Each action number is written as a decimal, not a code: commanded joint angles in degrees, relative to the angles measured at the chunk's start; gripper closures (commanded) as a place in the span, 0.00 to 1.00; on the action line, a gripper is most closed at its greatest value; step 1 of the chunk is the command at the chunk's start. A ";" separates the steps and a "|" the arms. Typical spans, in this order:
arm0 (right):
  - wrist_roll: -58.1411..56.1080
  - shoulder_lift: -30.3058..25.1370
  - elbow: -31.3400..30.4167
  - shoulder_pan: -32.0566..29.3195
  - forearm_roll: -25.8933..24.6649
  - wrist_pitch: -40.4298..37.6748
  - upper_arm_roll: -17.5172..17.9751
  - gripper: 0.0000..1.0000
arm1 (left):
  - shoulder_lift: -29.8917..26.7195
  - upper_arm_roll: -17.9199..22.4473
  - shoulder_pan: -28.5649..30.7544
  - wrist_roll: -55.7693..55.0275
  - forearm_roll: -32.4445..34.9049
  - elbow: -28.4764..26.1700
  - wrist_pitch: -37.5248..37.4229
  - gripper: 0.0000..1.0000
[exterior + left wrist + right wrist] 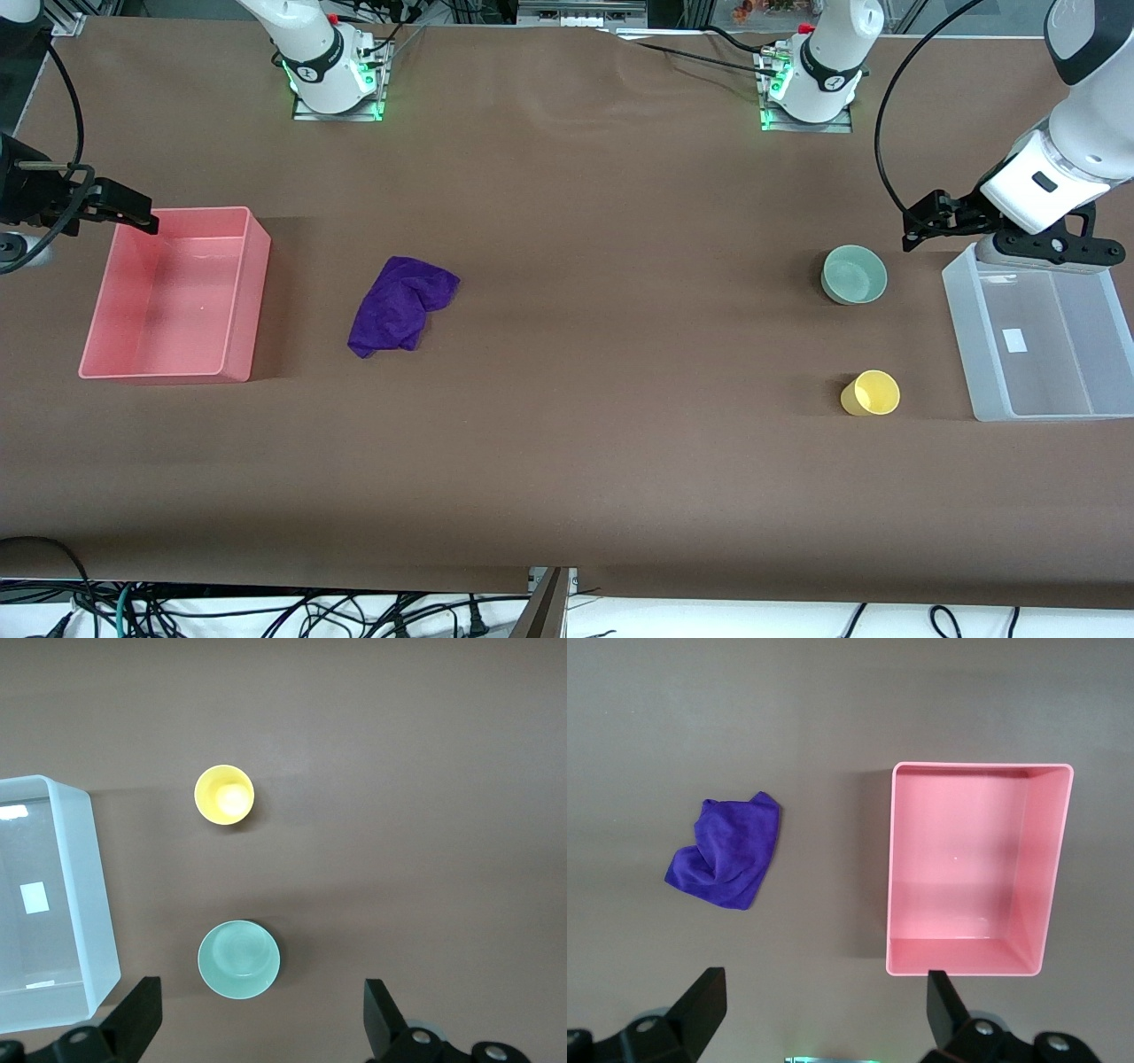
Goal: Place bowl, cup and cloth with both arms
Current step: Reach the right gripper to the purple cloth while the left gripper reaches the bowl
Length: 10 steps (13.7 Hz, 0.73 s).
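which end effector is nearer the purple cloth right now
Right. The right end effector hangs over the pink bin's edge, one bin away from the cloth. The left end effector is up by the clear bin.

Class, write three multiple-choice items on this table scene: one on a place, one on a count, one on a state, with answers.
1. What lies nearest the pink bin?
A. cup
B. cloth
C. bowl

2. How many bins stand on the table?
A. one
B. two
C. three

3. The left gripper is
A. open
B. shut on the cup
C. shut on the bowl

Answers:
1 B: the cloth lies beside it; bowl and cup sit by the clear bin.
2 B: pink and clear.
3 A: left gripper has jaws apart, nothing between.
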 commanded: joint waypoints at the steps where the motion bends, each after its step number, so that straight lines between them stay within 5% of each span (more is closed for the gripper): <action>1: -0.84 -0.11 0.00 -0.44 -0.01 0.43 0.00 0.00 | -0.93 0.27 -0.08 -0.30 -0.52 -0.66 0.68 0.00; 10: -0.49 0.68 -0.09 -0.18 -0.01 0.43 0.26 0.00 | 0.29 0.36 0.09 0.49 -0.52 -1.11 -3.52 0.00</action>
